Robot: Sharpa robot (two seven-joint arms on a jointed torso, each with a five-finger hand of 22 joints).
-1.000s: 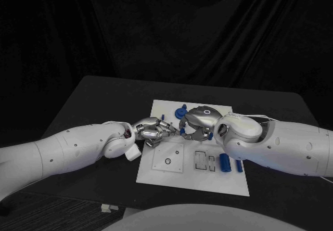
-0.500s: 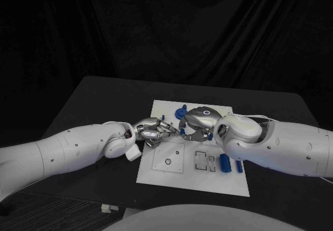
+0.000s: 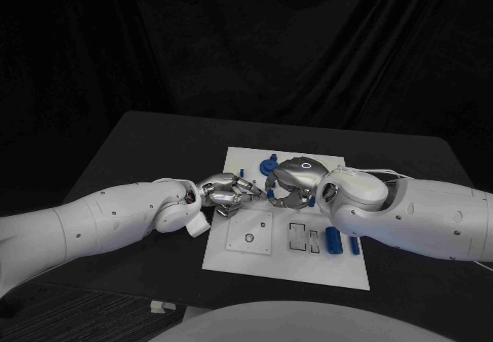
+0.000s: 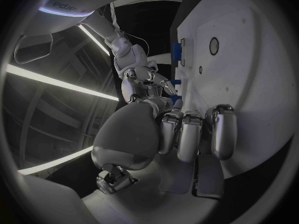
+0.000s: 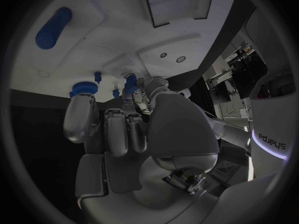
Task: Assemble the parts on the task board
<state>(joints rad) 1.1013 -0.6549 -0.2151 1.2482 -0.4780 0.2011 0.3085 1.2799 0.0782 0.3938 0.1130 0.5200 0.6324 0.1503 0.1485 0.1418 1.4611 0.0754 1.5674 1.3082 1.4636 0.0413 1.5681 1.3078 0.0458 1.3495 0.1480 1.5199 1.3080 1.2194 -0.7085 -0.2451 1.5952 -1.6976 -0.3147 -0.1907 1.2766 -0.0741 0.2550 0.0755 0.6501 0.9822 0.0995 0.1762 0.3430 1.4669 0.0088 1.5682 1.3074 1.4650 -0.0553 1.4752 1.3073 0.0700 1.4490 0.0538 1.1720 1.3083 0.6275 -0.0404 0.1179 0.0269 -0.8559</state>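
The white task board (image 3: 269, 251) lies in the middle of the black table. My left hand (image 3: 228, 192) and right hand (image 3: 292, 182) meet over the board's left half. A small blue part (image 3: 270, 191) stands between their fingertips, and both hands pinch it. In the right wrist view the left hand's fingers (image 5: 148, 91) close on this blue part (image 5: 129, 81). In the left wrist view the right hand (image 4: 144, 80) holds the same blue part (image 4: 176, 82) in front of my curled left fingers (image 4: 193, 134).
A round blue part (image 3: 271, 162) and a thin blue peg (image 3: 242, 172) stand at the board's far end. A blue cylinder (image 3: 332, 240) and a thinner blue pin (image 3: 353, 246) lie at the board's right side, beside rectangular slots (image 3: 298, 237). A round hole (image 3: 248, 237) is near the front left.
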